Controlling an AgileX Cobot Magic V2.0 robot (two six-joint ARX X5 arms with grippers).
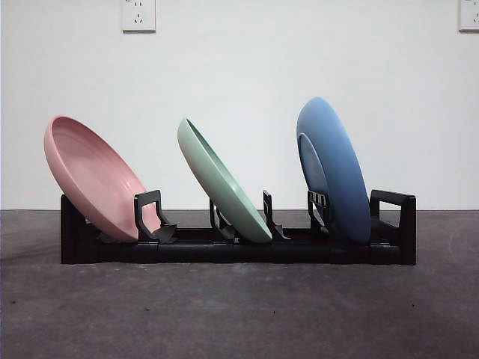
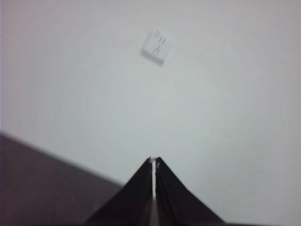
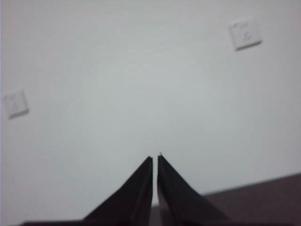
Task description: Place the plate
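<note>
A black dish rack point(image 1: 239, 247) stands across the middle of the table in the front view. A pink plate point(image 1: 93, 176) leans in its left slot, a green plate point(image 1: 221, 183) in its middle slot, and a blue plate point(image 1: 337, 168) stands more upright in its right slot. Neither arm shows in the front view. My left gripper point(image 2: 154, 160) is shut and empty, raised and facing the white wall. My right gripper point(image 3: 155, 157) is shut and empty, also facing the wall. No plate shows in either wrist view.
The dark grey table point(image 1: 239, 314) stretches in front of the rack. White wall sockets point(image 1: 138, 15) sit high on the wall behind; one also shows in the left wrist view point(image 2: 158, 46) and two in the right wrist view point(image 3: 245, 34).
</note>
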